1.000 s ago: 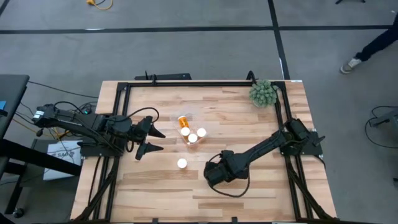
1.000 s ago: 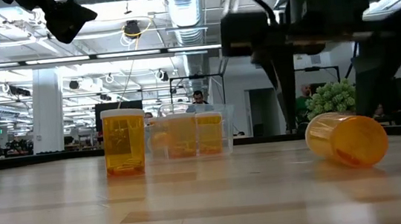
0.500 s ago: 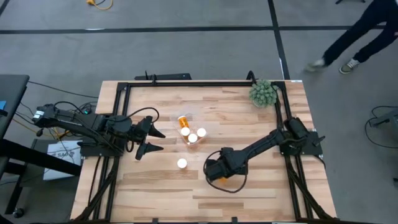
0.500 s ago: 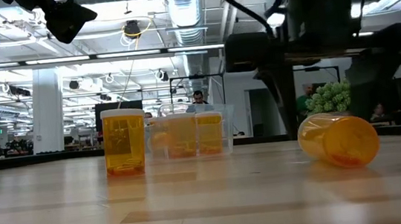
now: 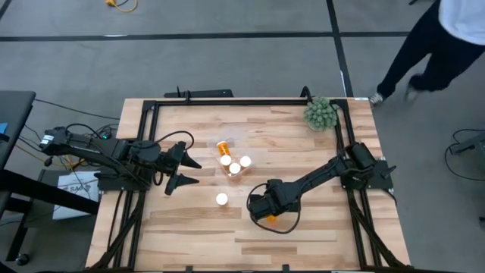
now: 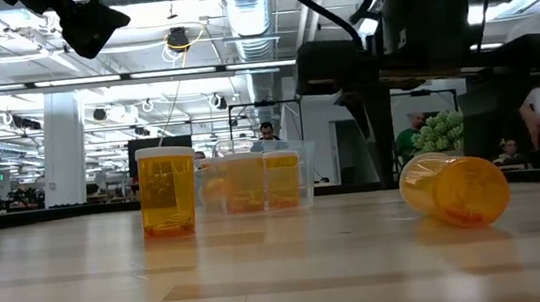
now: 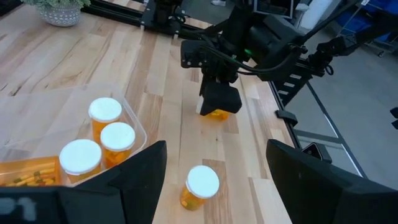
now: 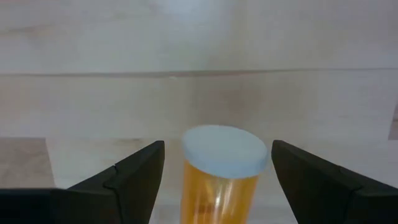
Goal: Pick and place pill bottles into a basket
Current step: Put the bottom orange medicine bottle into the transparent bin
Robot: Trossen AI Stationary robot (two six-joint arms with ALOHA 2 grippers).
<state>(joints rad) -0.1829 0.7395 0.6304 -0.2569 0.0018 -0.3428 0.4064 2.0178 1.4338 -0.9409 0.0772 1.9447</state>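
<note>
A pill bottle lies on its side on the table [image 6: 455,189], its white cap [image 8: 225,150] facing my right wrist camera. My right gripper [image 5: 265,208] is open over it, one finger on each side with a gap to the bottle. Another bottle [image 5: 221,199] stands upright on the table to its left. The clear basket [image 5: 236,164] holds three upright capped bottles [image 7: 102,134], and an uncapped orange bottle [image 5: 223,149] lies at its far end. My left gripper [image 5: 186,172] is open and empty, left of the basket.
A green spiky plant ball [image 5: 320,113] sits at the table's far right corner. A black frame [image 5: 227,101] runs around the table. A person [image 5: 436,45] walks on the floor beyond the far right corner. Bare wood lies along the near edge.
My right gripper has shifted a little toward the table's left and now stands around the lying bottle. The lying bottle has shifted slightly to the left on the table. A person has walked in past the far right corner.
</note>
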